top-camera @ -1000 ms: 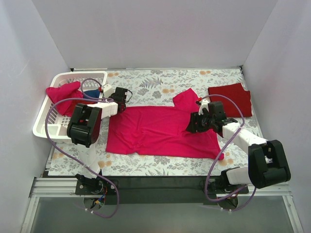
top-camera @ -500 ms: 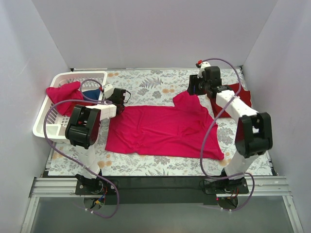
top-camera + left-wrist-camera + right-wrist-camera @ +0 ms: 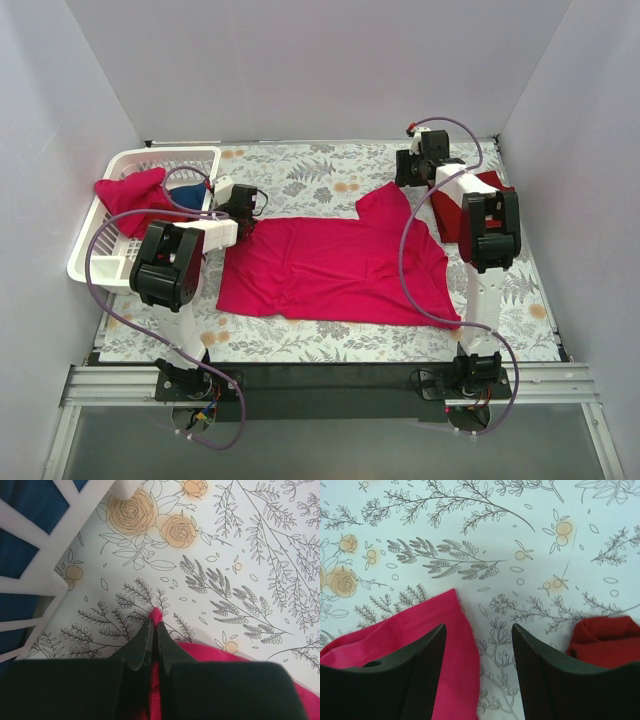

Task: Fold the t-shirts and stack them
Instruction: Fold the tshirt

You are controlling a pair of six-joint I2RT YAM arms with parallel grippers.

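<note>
I count four shirts: two bright pink, a spread pink shirt [image 3: 330,270] and a bunched pink shirt [image 3: 130,188], plus one blue shirt [image 3: 184,195] and one dark red shirt [image 3: 447,218]. One white basket [image 3: 95,268]. Two robot arms, left arm [image 3: 172,262] and right arm [image 3: 487,232]. One flowered worktop [image 3: 310,170].

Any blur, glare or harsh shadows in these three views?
Top external: even light, soft shadows, the pink t-shirt sharp, no glare. Left wrist: floral tablecloth crisp, the left gripper body soft at the bottom edge. Right wrist: right gripper fingers and shirt both slightly soft.
</note>
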